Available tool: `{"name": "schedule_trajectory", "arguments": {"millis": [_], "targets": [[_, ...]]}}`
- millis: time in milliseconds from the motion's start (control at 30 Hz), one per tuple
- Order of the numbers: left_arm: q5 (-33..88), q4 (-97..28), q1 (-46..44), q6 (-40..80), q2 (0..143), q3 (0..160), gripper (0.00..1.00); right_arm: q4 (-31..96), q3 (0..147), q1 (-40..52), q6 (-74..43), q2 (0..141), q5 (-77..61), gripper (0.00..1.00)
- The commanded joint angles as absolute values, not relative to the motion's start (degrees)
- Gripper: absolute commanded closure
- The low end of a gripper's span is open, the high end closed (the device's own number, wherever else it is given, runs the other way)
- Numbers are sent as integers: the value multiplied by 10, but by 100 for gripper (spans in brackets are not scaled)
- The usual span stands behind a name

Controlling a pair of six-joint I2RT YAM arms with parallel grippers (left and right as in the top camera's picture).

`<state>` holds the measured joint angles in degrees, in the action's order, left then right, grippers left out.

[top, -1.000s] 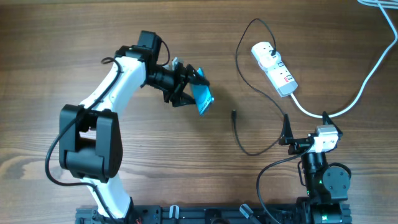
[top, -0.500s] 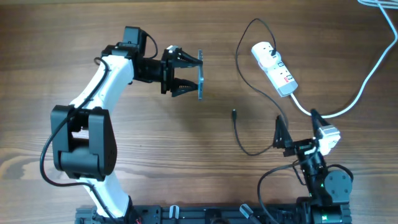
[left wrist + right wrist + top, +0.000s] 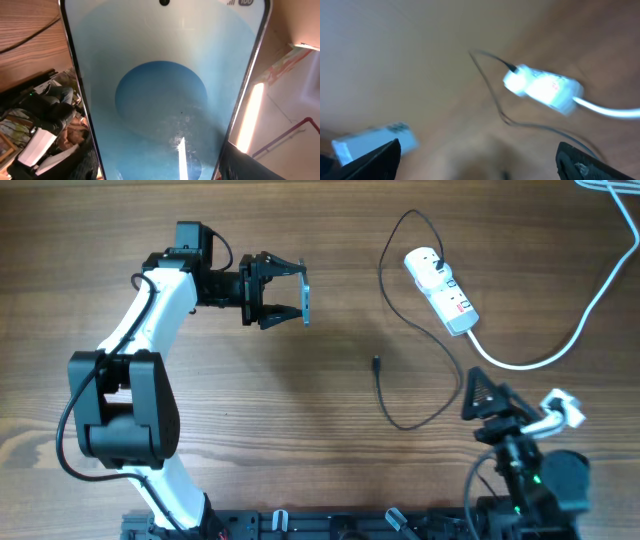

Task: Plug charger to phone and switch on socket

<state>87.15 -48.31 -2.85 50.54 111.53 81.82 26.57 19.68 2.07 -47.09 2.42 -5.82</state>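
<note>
1. Phone [image 3: 305, 302] is gripped by L gripper [image 3: 284, 290], jaws partway closed on its sides. It is held off table [image 3: 300, 440], upper-left of centre, and the screen fills L wrist view [image 3: 165, 100].
2. Change vs a sec ago: phone is carried up and left, away from mid-table. It is now turned edge-on to overhead cam, whereas before it was tilted w/ screen showing.
3. R gripper [image 3: 488, 398] is also re-aimed. Jaws are fully apart w/ nothing held, low at right, pointed toward socket [image 3: 443, 290]. R wrist view is blurred, so motion is judged ongoing.
4. Charger [image 3: 376, 363] is left untouched. Connector tip lies on the wood right of centre, well apart from phone. Cable is looped down near R gripper and up to socket, where it appears plugged in.
5. Meaning: plug-in is not yet begun, and the phone-to-tip gap is widened. Tip prob. needs to be picked by R gripper, then the two brought together. Switch state can't be told.
6. Room: wide bare wood is seen btwn phone and tip, no clutter. Cable loop and thick white cord [image 3: 590, 310] lie close to R arm's reach toward socket, so snag risk is judged real. Table edges are not in view at top or sides.
</note>
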Motion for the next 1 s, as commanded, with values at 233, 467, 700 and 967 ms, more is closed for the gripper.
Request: {"name": "schedule_trajectory", "arguments": {"millis": [233, 467, 700, 967], "targets": [[903, -482, -47, 515, 1097, 830, 32, 346, 519, 21, -263, 335, -298, 0], [903, -482, -68, 530, 1097, 830, 32, 650, 875, 185, -201, 615, -138, 0], [903, -482, -70, 551, 1097, 830, 32, 599, 880, 364, -342, 678, 139, 1], [903, -481, -70, 549, 1097, 830, 32, 548, 880, 453, -298, 791, 124, 0]]}}
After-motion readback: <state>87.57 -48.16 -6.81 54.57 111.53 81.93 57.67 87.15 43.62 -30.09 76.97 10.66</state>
